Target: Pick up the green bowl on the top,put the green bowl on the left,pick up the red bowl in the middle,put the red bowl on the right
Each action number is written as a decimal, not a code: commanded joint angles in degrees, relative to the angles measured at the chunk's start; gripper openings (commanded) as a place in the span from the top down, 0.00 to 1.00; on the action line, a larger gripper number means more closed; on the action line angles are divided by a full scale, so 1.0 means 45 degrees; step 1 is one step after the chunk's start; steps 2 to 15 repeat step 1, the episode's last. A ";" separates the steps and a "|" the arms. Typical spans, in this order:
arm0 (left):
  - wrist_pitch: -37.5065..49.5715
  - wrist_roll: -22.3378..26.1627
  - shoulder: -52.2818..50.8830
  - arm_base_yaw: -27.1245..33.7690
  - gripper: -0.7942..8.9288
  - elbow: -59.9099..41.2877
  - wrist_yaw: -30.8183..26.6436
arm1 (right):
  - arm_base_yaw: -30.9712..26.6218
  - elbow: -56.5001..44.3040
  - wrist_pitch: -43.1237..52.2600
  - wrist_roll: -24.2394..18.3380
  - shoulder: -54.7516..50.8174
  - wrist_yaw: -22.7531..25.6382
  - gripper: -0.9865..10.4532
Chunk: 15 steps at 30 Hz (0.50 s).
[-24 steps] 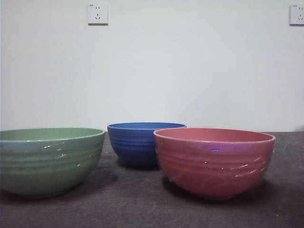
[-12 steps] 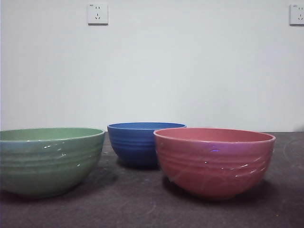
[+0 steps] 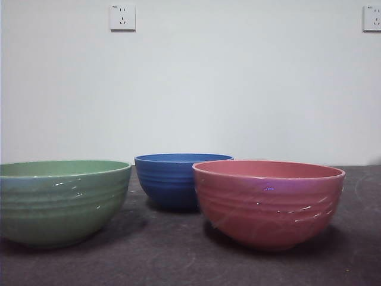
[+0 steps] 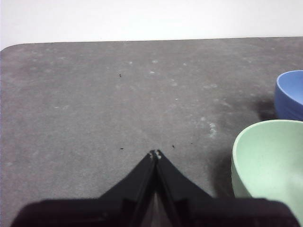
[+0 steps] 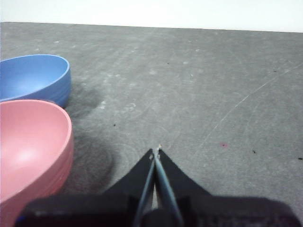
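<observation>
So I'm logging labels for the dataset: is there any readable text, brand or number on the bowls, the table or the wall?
None can be read.
The green bowl, red bowl and blue bowl: no markings.
The left wall socket has a tiny mark at its corner, too small to read.

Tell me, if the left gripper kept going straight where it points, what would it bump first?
Probably just the bare table. The left gripper, jaws shut, points over open gray surface. The green bowl and the blue bowl sit off to one side of its line, though depth is hard to judge.
</observation>
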 commanded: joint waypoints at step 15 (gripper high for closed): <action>0.0015 -0.0039 -0.0034 0.0044 0.92 -0.0199 0.0073 | 0.0005 -0.0121 -0.0087 0.0155 -0.0010 -0.0010 0.91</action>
